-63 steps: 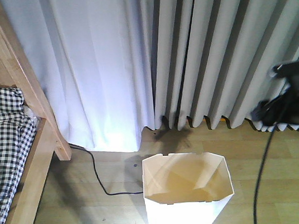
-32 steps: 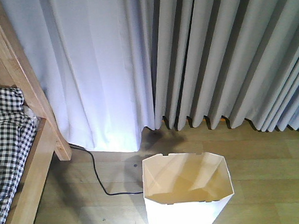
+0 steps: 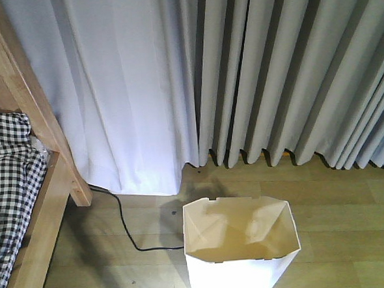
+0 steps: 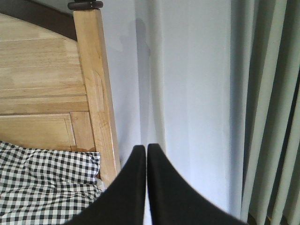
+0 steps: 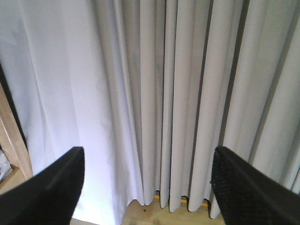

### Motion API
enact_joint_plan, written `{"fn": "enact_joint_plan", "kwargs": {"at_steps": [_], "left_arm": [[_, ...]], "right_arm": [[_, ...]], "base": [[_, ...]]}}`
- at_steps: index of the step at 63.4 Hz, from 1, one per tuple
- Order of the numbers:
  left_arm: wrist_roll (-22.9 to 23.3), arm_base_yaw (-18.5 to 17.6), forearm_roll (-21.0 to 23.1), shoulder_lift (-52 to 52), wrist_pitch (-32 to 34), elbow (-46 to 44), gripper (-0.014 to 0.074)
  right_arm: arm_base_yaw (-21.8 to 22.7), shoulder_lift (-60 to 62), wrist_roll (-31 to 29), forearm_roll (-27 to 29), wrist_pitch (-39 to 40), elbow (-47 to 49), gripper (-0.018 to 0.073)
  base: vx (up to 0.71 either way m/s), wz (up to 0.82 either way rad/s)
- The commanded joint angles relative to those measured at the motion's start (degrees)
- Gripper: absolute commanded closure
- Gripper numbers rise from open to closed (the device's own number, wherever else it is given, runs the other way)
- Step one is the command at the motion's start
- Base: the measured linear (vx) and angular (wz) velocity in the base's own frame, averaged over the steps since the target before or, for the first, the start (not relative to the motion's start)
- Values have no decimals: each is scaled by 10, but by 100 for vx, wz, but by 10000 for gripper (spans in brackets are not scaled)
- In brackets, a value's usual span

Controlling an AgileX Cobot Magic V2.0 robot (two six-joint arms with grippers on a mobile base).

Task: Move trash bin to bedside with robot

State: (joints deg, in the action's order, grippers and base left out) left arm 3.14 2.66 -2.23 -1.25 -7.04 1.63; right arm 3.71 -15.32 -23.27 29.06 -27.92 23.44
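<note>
The white trash bin (image 3: 230, 280) stands upright on the wooden floor at the bottom centre of the front view, with nothing inside it. The bedside is at the left: a light wooden bed frame (image 3: 39, 117) with black-and-white checked bedding (image 3: 8, 178), a floor gap between it and the bin. Neither arm shows in the front view. In the left wrist view my left gripper (image 4: 143, 148) is shut with nothing in it, facing the bed post (image 4: 96, 93) and the bedding (image 4: 47, 187). My right gripper (image 5: 146, 153) is open wide, holds nothing and faces the curtains.
Pale grey curtains (image 3: 253, 75) hang to the floor behind the bin. A black cable (image 3: 129, 233) runs over the floor between bed frame and bin. A sliver of the bed frame (image 5: 10, 136) shows at the left of the right wrist view.
A black arm with its trailing cable, seen at the right edge of the front view a second ago, has left that view. The bin has not moved.
</note>
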Motion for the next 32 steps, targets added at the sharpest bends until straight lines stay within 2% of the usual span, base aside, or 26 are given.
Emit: {"fn": "enact_joint_plan", "kwargs": {"at_steps": [1,12,18,25,32], "left_arm": [[3,0,3,-3,41,-12,603],[3,0,3,-3,41,-12,603],[3,0,3,-3,41,-12,603],[3,0,3,-3,41,-12,603],[3,0,3,-3,41,-12,603]], "right_arm": [[0,-6,-1,14,44,16,20],[0,-6,0,32,30,16,20],[0,-6,0,28,32,16,60],[0,-6,0,28,33,16,222],[0,-6,0,28,33,16,466]], "base": [[0,0],[0,0],[0,0],[0,0],[0,0]]}}
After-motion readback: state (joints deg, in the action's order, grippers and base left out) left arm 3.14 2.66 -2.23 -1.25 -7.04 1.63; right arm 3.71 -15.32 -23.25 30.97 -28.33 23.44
